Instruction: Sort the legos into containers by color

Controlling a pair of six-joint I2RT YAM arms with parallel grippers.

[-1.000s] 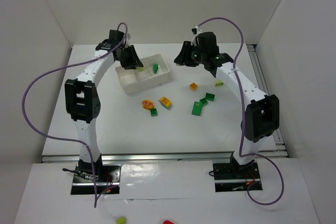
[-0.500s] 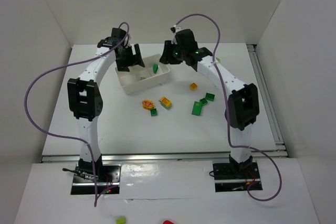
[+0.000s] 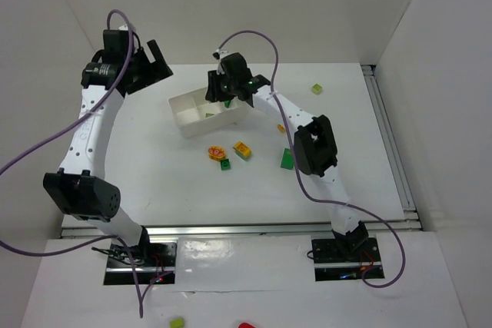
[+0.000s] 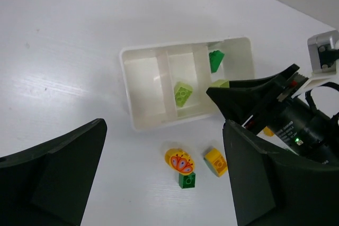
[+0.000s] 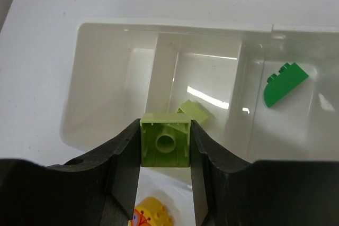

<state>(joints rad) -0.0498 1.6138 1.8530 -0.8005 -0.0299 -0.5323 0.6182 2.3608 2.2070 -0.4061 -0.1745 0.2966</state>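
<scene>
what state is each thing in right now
left tool, open, empty, off to the tray's side
right tool, shut on the pale lime brick, at the tray
tray, upright, one end compartment empty
lime brick, lying in the middle compartment
dark green brick, lying in the other end compartment
orange piece, yellow brick, small green brick, loose on the table

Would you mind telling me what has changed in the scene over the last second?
The left gripper released a lime brick into the middle compartment of the tray and drew back, open, to the far left. The right gripper, shut on a second lime brick, swung left to hover over the tray. The dark green brick in the end compartment and the loose bricks on the table stayed put.
</scene>
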